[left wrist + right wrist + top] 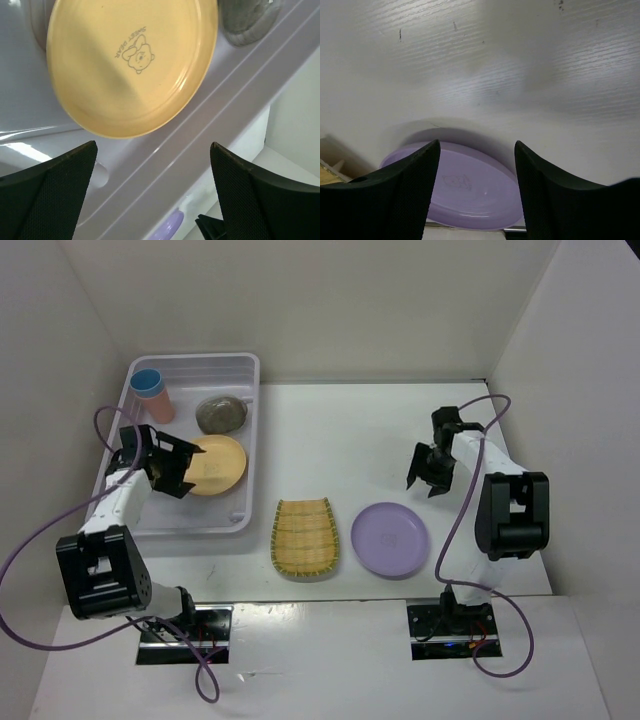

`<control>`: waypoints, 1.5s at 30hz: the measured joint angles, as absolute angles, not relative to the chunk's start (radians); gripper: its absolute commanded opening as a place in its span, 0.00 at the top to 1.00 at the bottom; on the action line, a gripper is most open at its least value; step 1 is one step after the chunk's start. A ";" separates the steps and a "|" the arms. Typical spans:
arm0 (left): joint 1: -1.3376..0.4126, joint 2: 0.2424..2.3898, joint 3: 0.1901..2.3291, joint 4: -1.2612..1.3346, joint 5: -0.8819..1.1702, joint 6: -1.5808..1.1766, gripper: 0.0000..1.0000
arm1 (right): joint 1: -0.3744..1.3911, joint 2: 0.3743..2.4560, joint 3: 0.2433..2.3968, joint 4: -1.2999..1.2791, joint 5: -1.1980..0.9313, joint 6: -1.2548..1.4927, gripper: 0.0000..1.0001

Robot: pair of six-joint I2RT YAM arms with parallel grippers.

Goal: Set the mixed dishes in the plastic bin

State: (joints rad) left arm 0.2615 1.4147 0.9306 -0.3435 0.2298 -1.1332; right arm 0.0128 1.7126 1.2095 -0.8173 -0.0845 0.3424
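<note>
The white table [330, 430] is carrying the whole scene, with the translucent plastic bin [252, 440] sitting at its far left corner, by far the biggest item on it. The left arm is reaching over the bin's near half, its left gripper [190, 470] hanging with the jaws spread wide and nothing between them; the left wrist view is showing both black fingers [55, 190] well apart above the bin's ribbed floor [165, 150]. The right arm is stretching out over bare tabletop on the right, and its right gripper [425, 483] is hovering there with the jaws apart and empty, fingertips pointing down at the wood-grain surface just beyond the lilac plate [470, 187]. Two dishes are lying outside the bin, side by side at the table's near edge: the yellow ribbed tray [305, 537] and, just to its right, the round lilac plate [390, 538]. Inside the bin, the orange plate [220, 465] is lying face up just ahead of the open left fingers, a small bear print showing at its centre [132, 65]. The grey plates [222, 413] are sitting just behind it, and the pink cup [155, 402] is standing in the far left corner with the blue cup [146, 380] showing at its mouth.
</note>
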 measured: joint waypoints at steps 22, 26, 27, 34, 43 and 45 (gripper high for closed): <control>0.267 1.044 0.981 -0.320 0.139 -1.174 0.00 | 0.318 1.731 1.172 -0.813 0.020 0.319 0.35; 0.270 1.052 0.959 -0.322 0.147 -1.174 0.00 | 0.318 1.747 1.169 -0.815 0.043 0.332 0.34; 0.270 1.052 0.958 -0.321 0.148 -1.173 0.00 | 0.318 1.753 1.170 -0.815 0.044 0.336 0.34; 0.270 1.052 0.958 -0.318 0.153 -1.155 0.00 | 0.318 1.800 1.179 -0.803 0.027 0.364 0.33; 0.271 1.051 0.958 -0.311 0.153 -1.154 0.00 | 0.318 1.876 1.261 -0.778 0.062 0.386 0.33; 0.271 1.051 0.958 -0.307 0.153 -1.154 0.00 | 0.318 1.913 1.294 -0.768 0.069 0.390 0.33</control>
State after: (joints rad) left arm 0.2707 1.0512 0.9577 -0.3073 0.1532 -1.1542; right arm 0.3183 1.9129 1.2942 -0.7681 0.0689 0.3897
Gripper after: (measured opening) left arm 0.998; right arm 0.670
